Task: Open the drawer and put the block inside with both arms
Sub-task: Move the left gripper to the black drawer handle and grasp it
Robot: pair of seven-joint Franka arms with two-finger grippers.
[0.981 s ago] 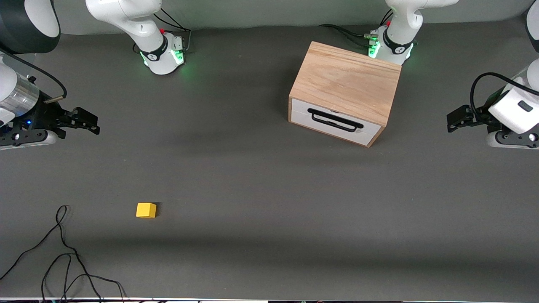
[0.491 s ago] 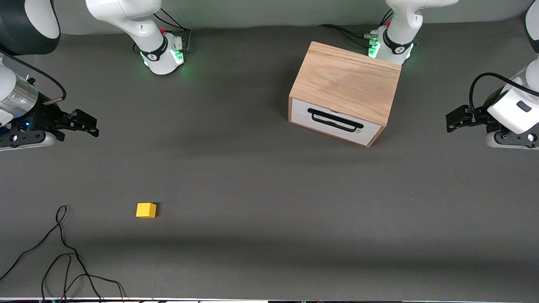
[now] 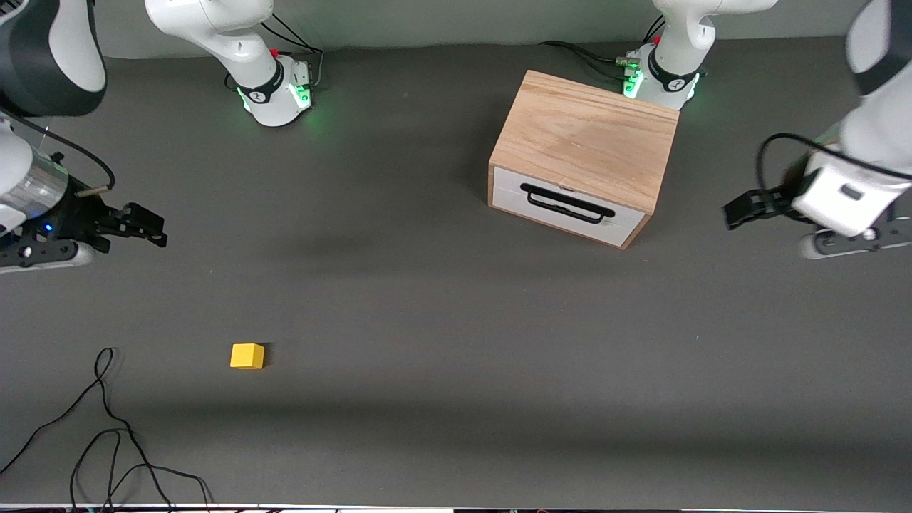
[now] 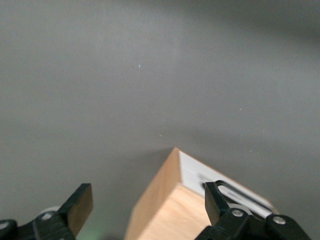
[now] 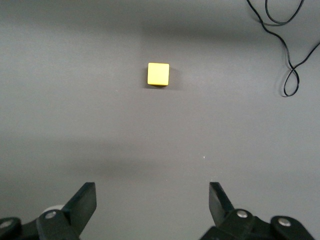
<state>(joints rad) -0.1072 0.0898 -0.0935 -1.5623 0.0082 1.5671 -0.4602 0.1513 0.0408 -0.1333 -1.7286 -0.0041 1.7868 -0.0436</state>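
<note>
We see the block point(image 3: 247, 355), a small bright yellow cube, sitting alone on the dark grey table point(image 3: 427, 320) toward the right arm's end, nearer the front camera than the cabinet point(image 3: 586, 146). The drawer point(image 3: 566, 206), white-fronted with a long black bar handle point(image 3: 567, 203), is shut flush in its light oak cabinet toward the left arm's end, so we cannot see inside. Our right gripper point(image 5: 152, 202) hangs over bare table with fingers spread wide and empty. Our left gripper point(image 4: 145, 207) hovers beside the cabinet, fingers also apart and empty. A loose black cable point(image 3: 107, 434) lies near the table's front edge, close to the block
</note>
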